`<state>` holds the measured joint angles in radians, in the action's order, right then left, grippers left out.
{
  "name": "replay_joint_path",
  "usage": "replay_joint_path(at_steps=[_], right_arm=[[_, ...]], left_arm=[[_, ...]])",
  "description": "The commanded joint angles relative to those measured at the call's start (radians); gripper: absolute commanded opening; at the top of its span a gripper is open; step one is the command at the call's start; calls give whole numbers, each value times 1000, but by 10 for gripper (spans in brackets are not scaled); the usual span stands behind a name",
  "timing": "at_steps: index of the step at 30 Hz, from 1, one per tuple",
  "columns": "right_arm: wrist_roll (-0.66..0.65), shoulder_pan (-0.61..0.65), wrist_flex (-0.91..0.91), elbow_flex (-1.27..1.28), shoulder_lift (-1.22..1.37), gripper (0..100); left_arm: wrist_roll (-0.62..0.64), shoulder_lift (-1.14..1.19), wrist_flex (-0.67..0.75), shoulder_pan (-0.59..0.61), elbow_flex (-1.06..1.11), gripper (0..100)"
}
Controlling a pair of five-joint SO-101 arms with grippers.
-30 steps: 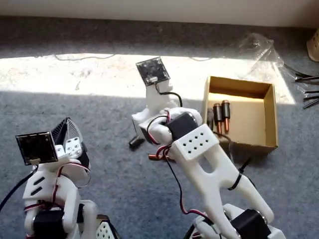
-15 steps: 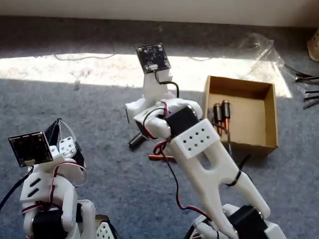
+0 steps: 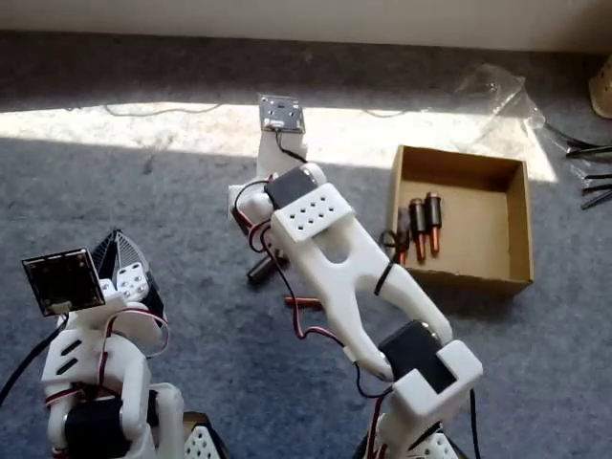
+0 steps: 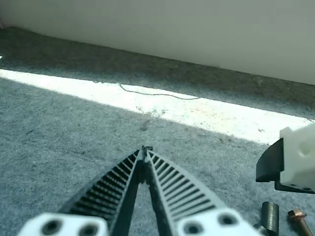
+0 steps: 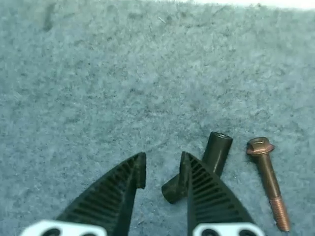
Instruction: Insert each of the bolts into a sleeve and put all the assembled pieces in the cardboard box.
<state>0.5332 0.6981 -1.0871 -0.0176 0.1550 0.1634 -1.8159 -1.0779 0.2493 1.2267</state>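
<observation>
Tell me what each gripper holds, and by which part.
Nothing is held. The left gripper is shut empty; the right gripper hangs open over the sleeve, not gripping it.

Hard sunlight from far side. Sun band (image 3: pixel 143 134) crosses bench (image 3: pixel 191 277) beyond right gripper (image 5: pixel 162 169), burnt out near white. Bench around both grippers in even shade, no hard-edged shadows. Cardboard box (image 3: pixel 459 164), off to right gripper's side, partly lit: floor bright, inner walls darker. Plastic bag (image 3: pixel 492 88) past box glints. Beyond left gripper (image 4: pixel 145 151) tips, band glares; wall (image 4: pixel 172 24) behind it dull. Under right gripper, flat soft light; bolt (image 5: pixel 269 186) shows faint sheen.
</observation>
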Motion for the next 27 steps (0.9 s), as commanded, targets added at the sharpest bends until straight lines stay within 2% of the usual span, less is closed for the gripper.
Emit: replay_joint_path(at_steps=[1, 11, 17, 27], right_arm=[[17, -15, 25, -50, 28, 98], [20, -21, 28, -56, 147, 99], [163, -70, 22, -58, 147, 99], [184, -91, 28, -50, 153, 99]], left_arm=[[-6, -12, 2, 8, -8, 7], [-6, -10, 3, 8, -8, 7], [-6, -10, 2, 8, -7, 7], [-6, -10, 2, 8, -7, 7]])
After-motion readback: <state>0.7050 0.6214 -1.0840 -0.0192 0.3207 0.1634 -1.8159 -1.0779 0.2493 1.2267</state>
